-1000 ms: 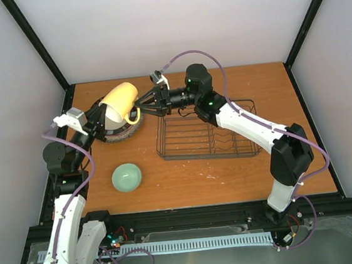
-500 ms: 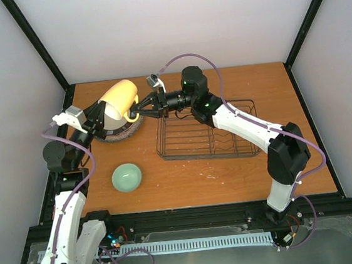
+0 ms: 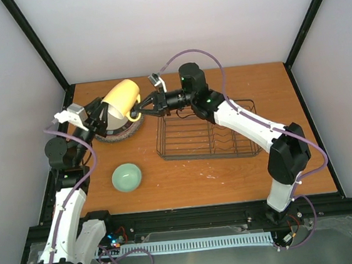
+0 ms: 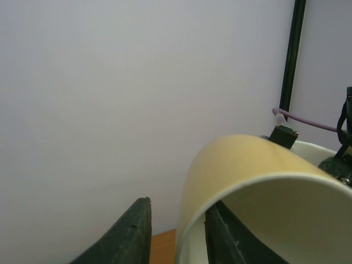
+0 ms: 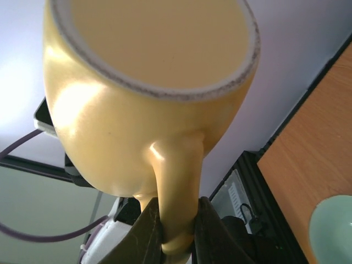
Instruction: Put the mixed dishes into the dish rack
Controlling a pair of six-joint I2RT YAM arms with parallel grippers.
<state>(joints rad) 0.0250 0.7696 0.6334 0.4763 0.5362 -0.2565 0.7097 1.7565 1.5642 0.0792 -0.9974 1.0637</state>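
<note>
while right tool [image 5: 177, 237] grips one mug [image 5: 126, 137]: one bowl [image 3: 126, 177], one rack [image 3: 207, 156]

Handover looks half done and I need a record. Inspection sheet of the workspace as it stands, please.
Surface: wooden table, a few faint pale marks.
Job's things: yellow mug in the air above the plates, of which a dark patterned rim and part of the pale centre show; mint bowl upright on the table; dish rack with no dish in it.
Clutter: nothing seen.
Pincers: right pincer shut on the mug's handle; left pincer open, straddling the mug's rim with a gap outside the wall.
Cables: purple cables loop along both arms.
Surroundings: white walls, black frame posts.
</note>
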